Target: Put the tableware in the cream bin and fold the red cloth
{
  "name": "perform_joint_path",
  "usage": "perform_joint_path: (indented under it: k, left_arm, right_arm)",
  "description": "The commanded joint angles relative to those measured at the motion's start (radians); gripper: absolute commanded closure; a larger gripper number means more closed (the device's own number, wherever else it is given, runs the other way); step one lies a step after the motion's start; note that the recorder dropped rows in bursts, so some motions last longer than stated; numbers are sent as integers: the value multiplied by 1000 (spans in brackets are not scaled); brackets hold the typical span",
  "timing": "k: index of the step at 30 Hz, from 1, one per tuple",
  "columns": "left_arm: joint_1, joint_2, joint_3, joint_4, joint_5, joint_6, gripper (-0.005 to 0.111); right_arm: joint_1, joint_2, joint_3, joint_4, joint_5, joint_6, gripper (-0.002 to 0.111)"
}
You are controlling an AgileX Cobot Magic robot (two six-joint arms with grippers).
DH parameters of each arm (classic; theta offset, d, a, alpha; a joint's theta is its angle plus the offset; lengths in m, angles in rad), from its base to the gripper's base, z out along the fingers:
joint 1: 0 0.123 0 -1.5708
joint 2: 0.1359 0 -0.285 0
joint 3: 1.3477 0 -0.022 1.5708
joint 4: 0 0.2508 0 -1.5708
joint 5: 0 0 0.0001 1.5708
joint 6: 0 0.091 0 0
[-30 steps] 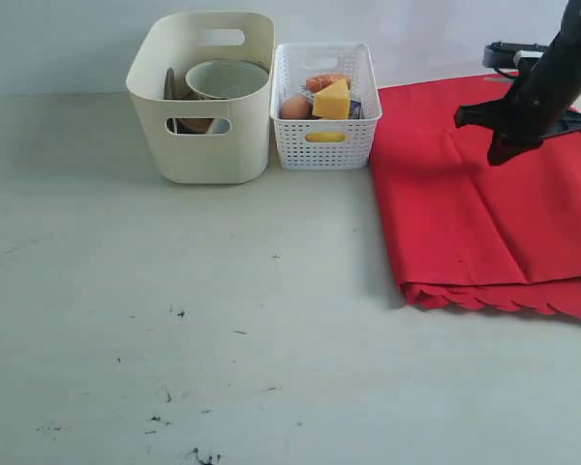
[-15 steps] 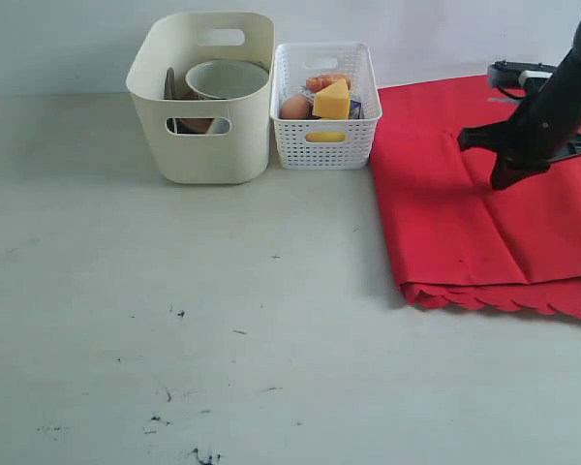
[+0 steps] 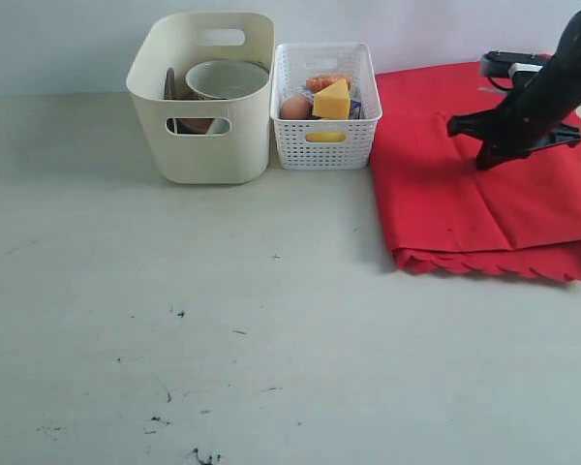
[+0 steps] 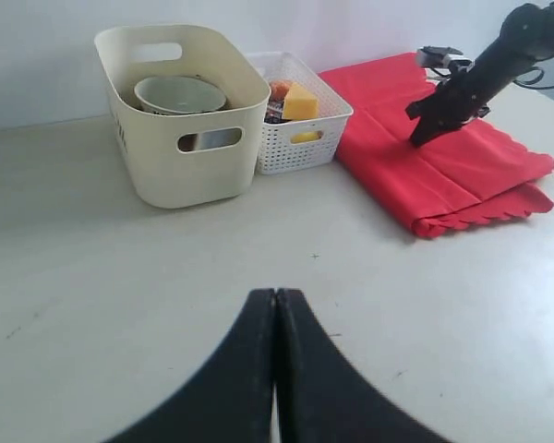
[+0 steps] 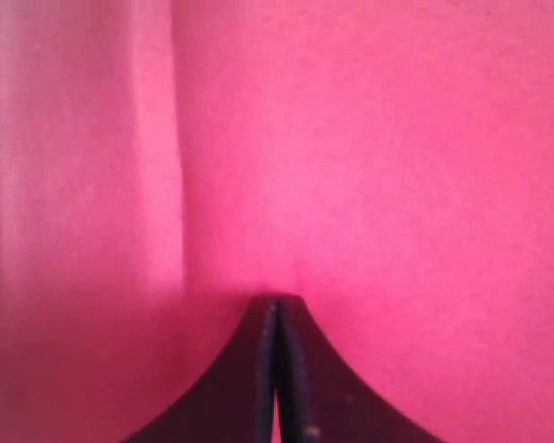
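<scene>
The cream bin [image 3: 203, 150] [image 4: 180, 175] stands at the back of the table with the pale bowl [image 3: 227, 77] [image 4: 179, 92] in it; something brown [image 3: 196, 124] shows through its handle cut-out. The red cloth [image 3: 445, 203] [image 4: 443, 175] [image 5: 369, 138] lies folded at the right, scalloped edge toward the front. My right gripper [image 3: 484, 163] [image 4: 414, 141] [image 5: 275, 300] is shut, its tip pressed down onto the cloth's top layer. My left gripper [image 4: 275, 293] is shut with nothing in it, over bare table well short of the bin; the exterior view does not show it.
A white lattice basket [image 3: 324, 140] [image 4: 300, 148] sits against the bin's right side, holding a cheese wedge [image 3: 332, 100], an egg [image 3: 294, 107] and other food. The grey table [image 3: 223, 320] stretches to the front, with small dark specks.
The right gripper dropped onto the cloth, then slid toward the back; the cloth's scalloped front edge has drawn back with it. The left gripper has not changed.
</scene>
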Motion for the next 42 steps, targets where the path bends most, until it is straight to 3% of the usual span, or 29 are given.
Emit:
perform_joint_path:
  k: [1,10,17,21,42]
  left_arm:
    - [3,-4,3,-7,-13,-6,107]
    - [3,-4,3,-7,-20,-3,107]
    - [3,-4,3,-7,-20,-1,107]
    - [3,-6,10,-7,-33,-1,107]
    - [3,-45,56,-7,-92,-1,107]
  right_arm:
    - [1,100,-42,-21,12,8,108]
    - [1,43,-73,-21,63,8,108]
    - [1,-107,-73,-21,205,-12,108]
    - [1,-238,-45,-19,274,-24,108]
    - [1,-1112,341,-17,264,-20,108]
